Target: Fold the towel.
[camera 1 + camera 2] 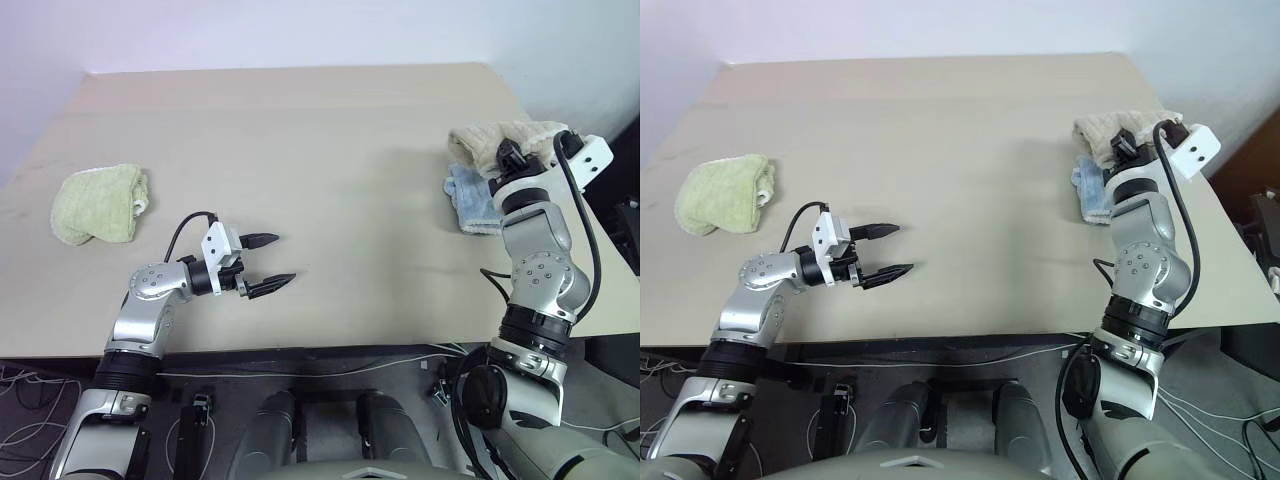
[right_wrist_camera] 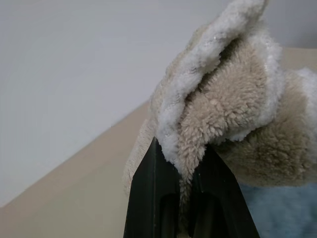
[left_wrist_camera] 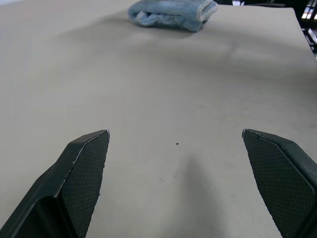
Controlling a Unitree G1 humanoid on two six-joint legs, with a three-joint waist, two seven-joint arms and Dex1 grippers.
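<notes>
Pinching a bunched fold of the towel (image 2: 233,114), the right gripper (image 1: 512,157) has its fingers clamped tight on the cloth at the table's (image 1: 330,140) far right edge, where it is held up over the light blue towel (image 1: 472,200). Folding looks done: nothing is spread flat now. That arm reaches forward; the left gripper (image 1: 268,264) hovers wide apart, level over bare tabletop, with the green towel (image 1: 98,203) well off to its left.

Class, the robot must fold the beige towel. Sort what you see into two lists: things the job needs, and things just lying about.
Belongs to the job:
beige towel, pinched in the right gripper
left gripper, jaws open

Just lying about:
green towel
light blue towel
</notes>
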